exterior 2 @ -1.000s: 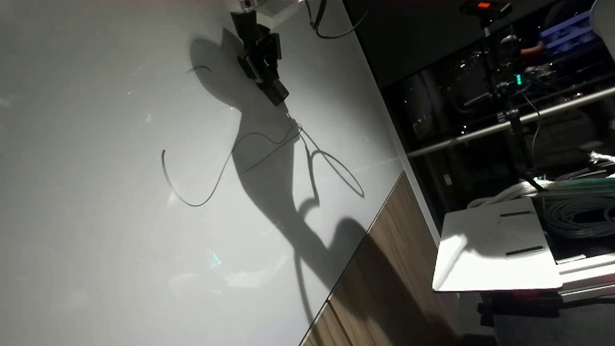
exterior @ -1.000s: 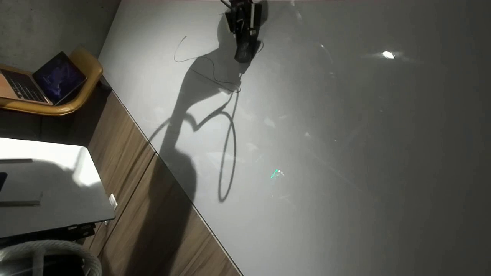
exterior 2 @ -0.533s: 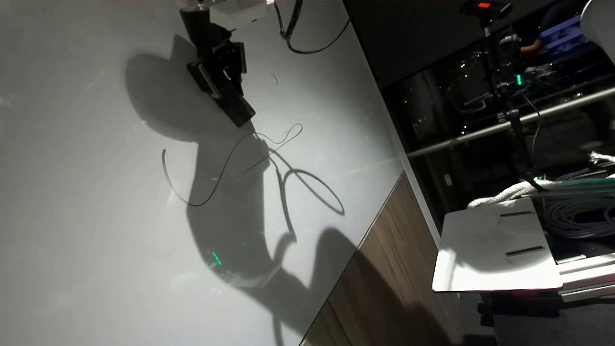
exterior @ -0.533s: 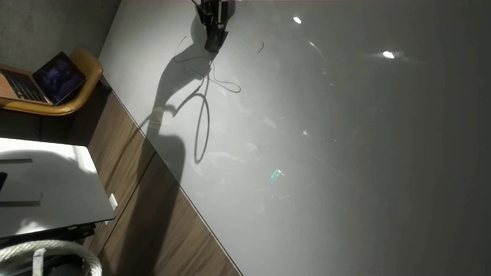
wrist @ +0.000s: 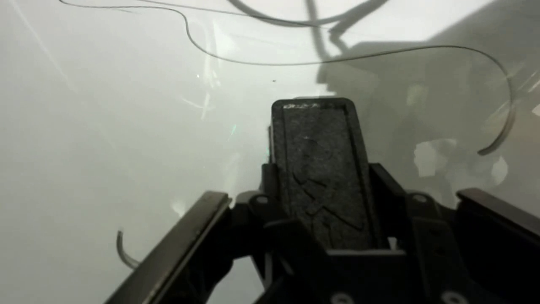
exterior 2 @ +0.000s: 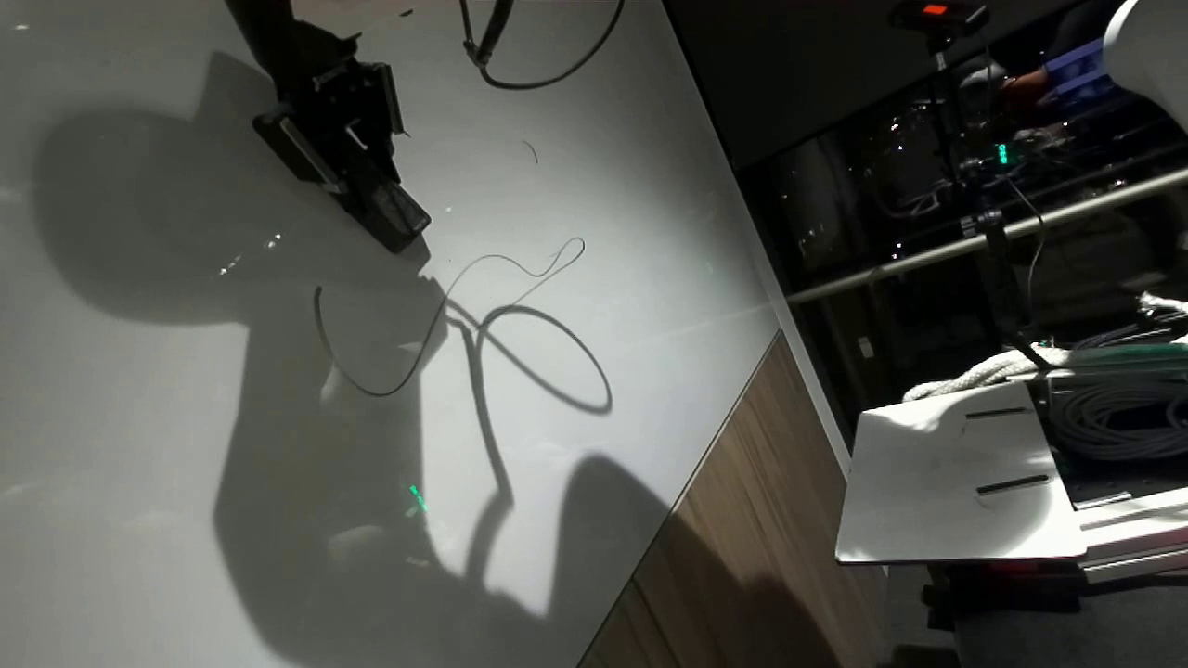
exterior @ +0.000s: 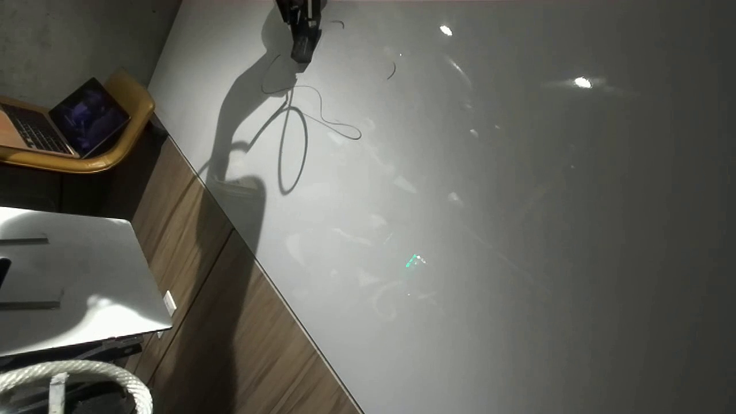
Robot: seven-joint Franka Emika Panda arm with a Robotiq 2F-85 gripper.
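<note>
My gripper is shut on a dark grey, oblong block with a raised rim and scratch-like lines. A finger presses on each long side, and the block's end points away from the gripper. The gripper and block also show in an exterior view, over the pale, glossy surface. At the top edge of an exterior view the block shows below the dark gripper. I cannot tell how far it is above the surface. A thin dark wire lies curled beside the block; it crosses the wrist view.
Small curved pieces lie on the surface. A black cable hangs by the arm. Wood panels border the surface. Beyond stand a yellow chair with a laptop, a pale plate and white rope.
The gripper, still shut on the block, has moved left in both exterior views, with its large shadow. It looks larger in an exterior view and nearer the top edge elsewhere. The wire lies unchanged.
</note>
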